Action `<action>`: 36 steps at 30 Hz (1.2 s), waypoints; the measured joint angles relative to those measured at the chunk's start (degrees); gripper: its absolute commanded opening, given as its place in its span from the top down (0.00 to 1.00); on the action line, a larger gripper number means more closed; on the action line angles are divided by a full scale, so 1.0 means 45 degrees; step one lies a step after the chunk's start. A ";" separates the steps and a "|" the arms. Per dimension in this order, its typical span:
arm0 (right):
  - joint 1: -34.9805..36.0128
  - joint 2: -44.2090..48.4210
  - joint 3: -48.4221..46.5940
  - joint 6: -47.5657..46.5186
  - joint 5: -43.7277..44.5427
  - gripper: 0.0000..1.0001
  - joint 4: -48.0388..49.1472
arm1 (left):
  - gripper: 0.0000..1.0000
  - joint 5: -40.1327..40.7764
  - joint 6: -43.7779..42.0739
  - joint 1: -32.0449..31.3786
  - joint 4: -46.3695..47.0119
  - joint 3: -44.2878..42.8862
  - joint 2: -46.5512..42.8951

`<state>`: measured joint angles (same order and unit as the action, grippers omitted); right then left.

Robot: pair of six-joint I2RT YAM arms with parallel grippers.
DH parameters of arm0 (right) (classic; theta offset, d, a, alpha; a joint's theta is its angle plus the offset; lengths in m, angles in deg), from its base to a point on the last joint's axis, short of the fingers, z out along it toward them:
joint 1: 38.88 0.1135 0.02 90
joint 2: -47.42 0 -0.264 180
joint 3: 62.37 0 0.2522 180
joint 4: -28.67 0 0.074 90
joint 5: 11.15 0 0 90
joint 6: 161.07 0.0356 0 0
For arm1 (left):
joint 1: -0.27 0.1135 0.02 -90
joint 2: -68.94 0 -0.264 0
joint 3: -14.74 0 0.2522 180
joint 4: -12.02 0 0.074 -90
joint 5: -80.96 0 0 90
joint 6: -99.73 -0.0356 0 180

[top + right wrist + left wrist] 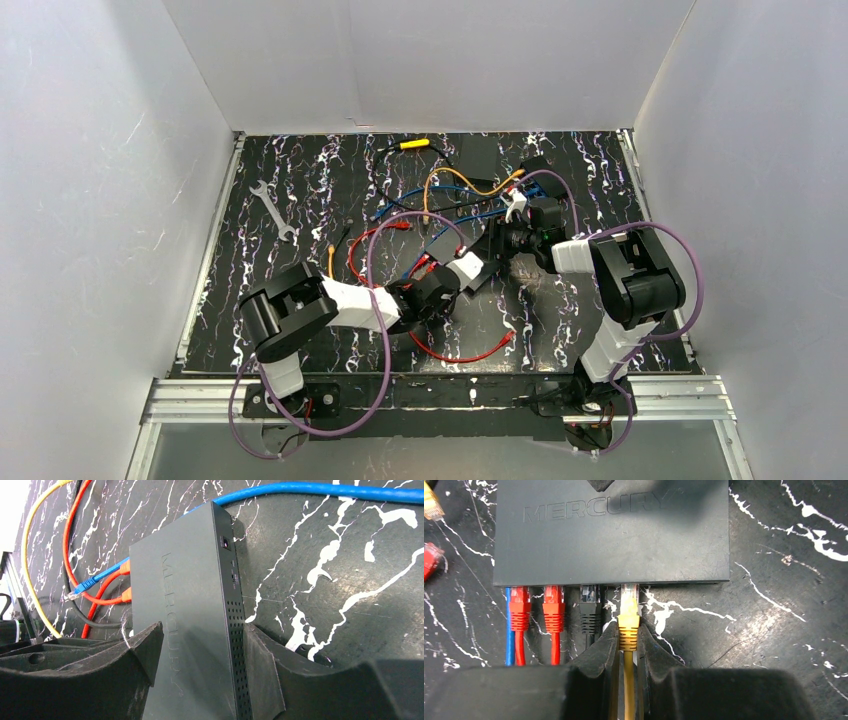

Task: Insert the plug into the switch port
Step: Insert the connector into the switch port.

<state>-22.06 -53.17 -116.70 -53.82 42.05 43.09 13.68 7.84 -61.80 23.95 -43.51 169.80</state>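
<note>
Snugly hemmed in at the switch's front edge

In my left wrist view the switch lies flat on the desk. Its front edge is crowded: two red plugs, then a black plug just beside my left finger. Bare desk opens to the right. My left pincer pinches the yellow plug by its boot, and the plug's clear tip meets the switch's front edge. My right pincer is open, one finger over the switch's top face and the other at its back edge.
</note>
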 measured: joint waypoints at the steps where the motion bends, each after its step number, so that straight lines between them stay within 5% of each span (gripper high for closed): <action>1: 0.0000 0.0000 0.0000 -0.0005 0.0000 0.33 0.0015 | 1.00 -0.0146 0.0248 0.0024 -0.0010 0.0000 -0.0024; 16: 0.0000 0.0000 0.0000 -0.0005 0.0092 0.33 0.0214 | 1.00 -0.2001 0.3580 0.0690 0.0102 -0.0024 -0.0044; 36: 0.0083 0.0000 0.0053 0.0141 -0.0257 0.33 0.0151 | 1.00 -0.0627 0.3507 0.0563 -0.0680 -0.0243 -0.0146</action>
<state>-21.69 -53.17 -116.46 -53.18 40.89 43.77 10.86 23.62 -59.26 20.89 -44.60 169.15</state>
